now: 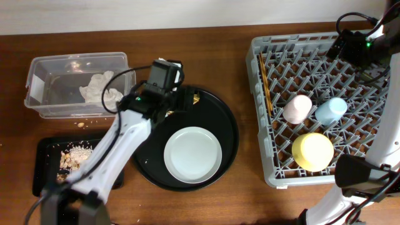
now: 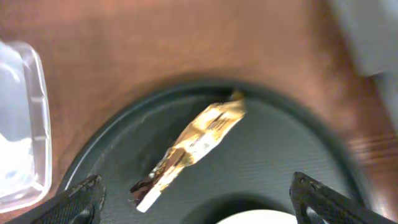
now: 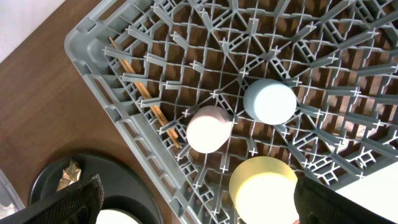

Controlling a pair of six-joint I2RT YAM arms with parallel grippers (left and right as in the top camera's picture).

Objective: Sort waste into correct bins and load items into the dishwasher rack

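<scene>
A gold-brown wrapper [image 1: 195, 98] [image 2: 193, 146] lies at the far edge of the large round black tray [image 1: 228, 134]. My left gripper [image 1: 177, 103] [image 2: 202, 202] is open, just above and short of it. A pale-grey plate [image 1: 192, 154] sits on the same tray. The clear tub [image 1: 75, 84] holds white tissue [image 1: 100, 87]. The shallow black tray [image 1: 47, 162] holds food scraps [image 1: 75, 156]. The grey rack [image 1: 262, 112] holds the pink cup [image 1: 297, 108], blue cup [image 1: 330, 111], yellow bowl [image 1: 312, 151] and chopsticks [image 1: 266, 87]. My right gripper [image 1: 345, 45] [image 3: 196, 202] is open and empty, high over the rack.
A few crumbs lie on the wooden table [image 1: 81, 125] between the tub and the black tray. The tub's corner [image 2: 25, 124] shows at the left of the left wrist view. The right arm's base [image 1: 359, 178] stands by the rack's front right corner.
</scene>
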